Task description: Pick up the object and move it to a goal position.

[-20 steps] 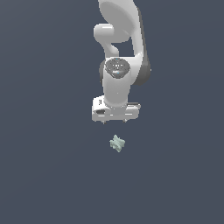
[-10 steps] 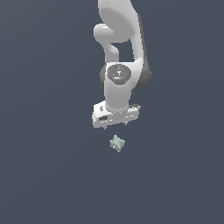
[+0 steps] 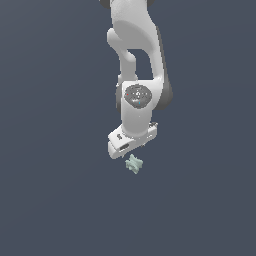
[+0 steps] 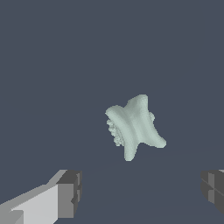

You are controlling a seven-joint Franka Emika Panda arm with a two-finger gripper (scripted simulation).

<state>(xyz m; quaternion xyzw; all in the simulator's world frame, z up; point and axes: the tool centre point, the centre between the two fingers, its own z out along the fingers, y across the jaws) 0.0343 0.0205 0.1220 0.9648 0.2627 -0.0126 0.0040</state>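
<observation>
Wrist view: gripper point(image 4: 140, 190) spread wide, grey fingertips point(image 4: 72, 192) well apart, nothing between them. Beyond them lies the object point(image 4: 133, 126), pale mint, lumpy, ridged, alone on a flat dark slate surface point(image 4: 52, 65). Exterior view: the object point(image 3: 133, 164) sits just below the white gripper point(image 3: 131, 146), not touching. Plain slate surroundings, featureless
</observation>
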